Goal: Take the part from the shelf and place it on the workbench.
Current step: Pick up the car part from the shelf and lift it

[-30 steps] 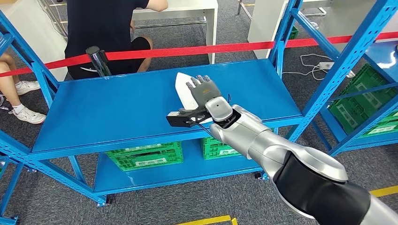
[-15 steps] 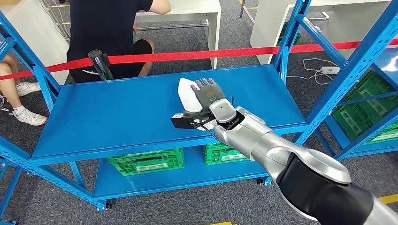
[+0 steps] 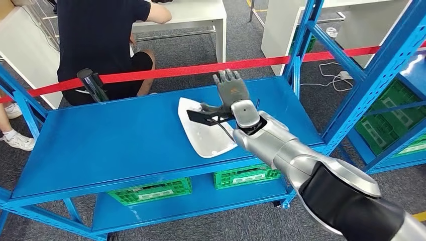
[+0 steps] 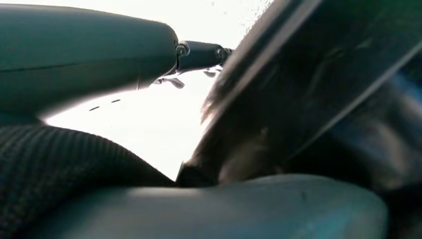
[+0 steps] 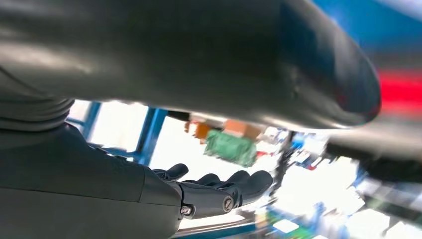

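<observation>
The part (image 3: 203, 131) is a shallow, hollow white shell with a pointed end, lying on the blue shelf board (image 3: 115, 135) right of its middle. My right hand (image 3: 231, 89) hovers over the part's far edge, near the shelf's back rim, fingers stretched out flat with nothing in them. The right wrist view shows those dark fingers (image 5: 224, 185) straight and apart, holding nothing. In the left wrist view my left hand (image 4: 94, 50) is a dark, blurred close-up, and I cannot tell how its fingers lie.
A red tape (image 3: 166, 73) runs behind the shelf. A person in black (image 3: 100, 40) sits beyond it at a white table (image 3: 201, 15). A dark cylinder (image 3: 92, 84) stands at the shelf's back left. Green crates (image 3: 150, 191) sit below. Another blue rack (image 3: 382, 75) stands right.
The camera has shifted. My right hand has moved forward from over the part's middle to its far edge, still with flat fingers. The part lies where it was.
</observation>
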